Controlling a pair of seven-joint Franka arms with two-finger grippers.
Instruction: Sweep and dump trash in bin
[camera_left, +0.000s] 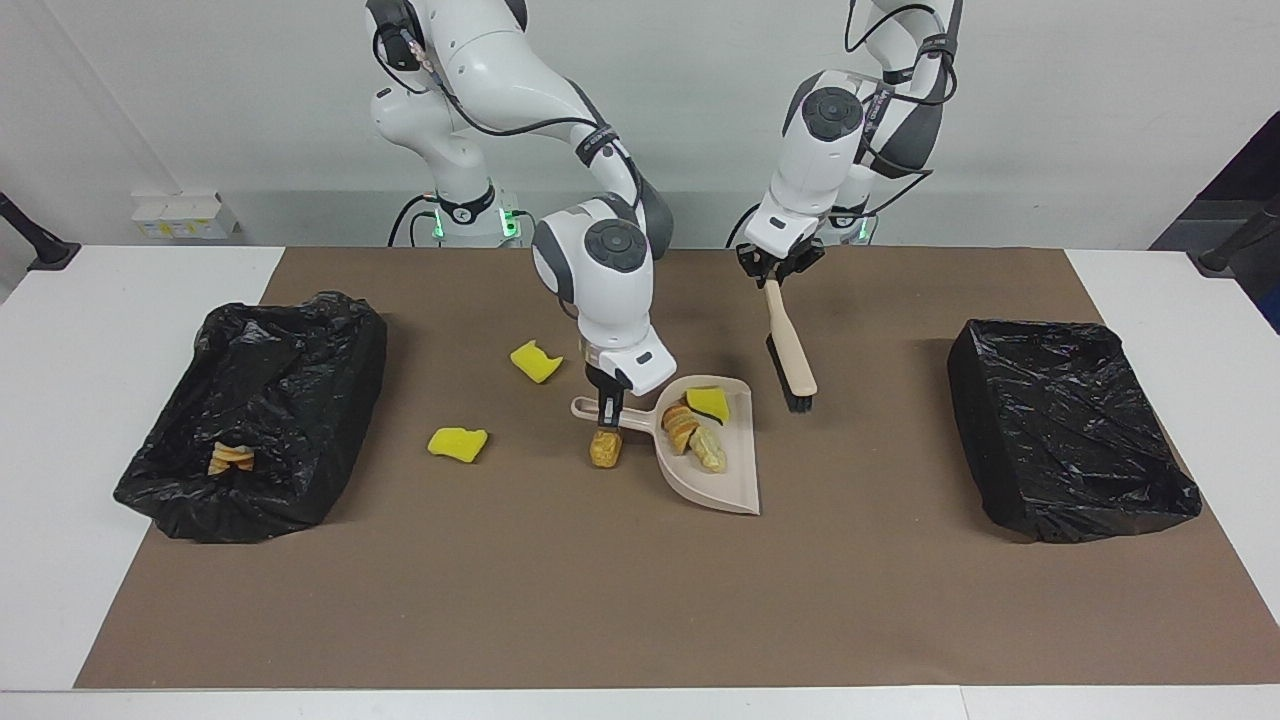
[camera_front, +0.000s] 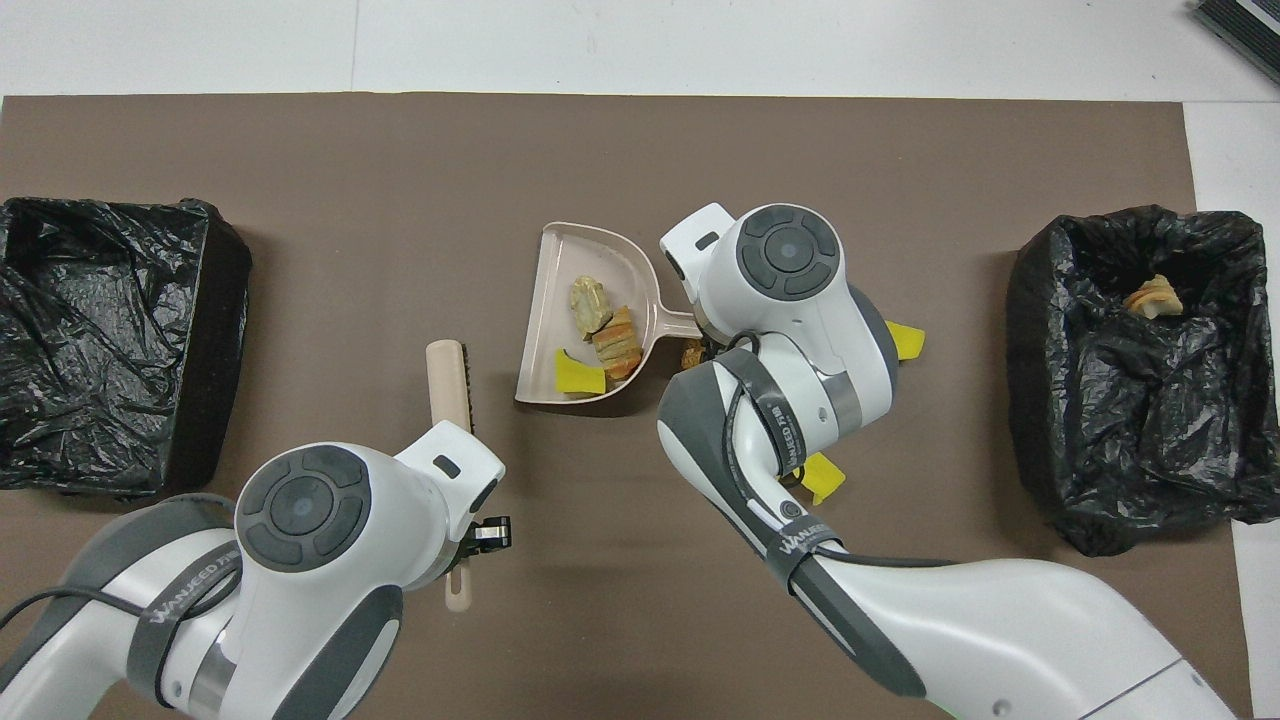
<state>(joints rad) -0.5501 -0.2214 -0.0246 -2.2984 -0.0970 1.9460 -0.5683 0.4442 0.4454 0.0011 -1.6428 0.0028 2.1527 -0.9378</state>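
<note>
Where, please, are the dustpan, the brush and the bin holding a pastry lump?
dustpan (camera_left: 722, 487): facing view, bare pan floor.
brush (camera_left: 790, 345): facing view, wooden back.
bin (camera_left: 300, 420): facing view, black liner wall.
</note>
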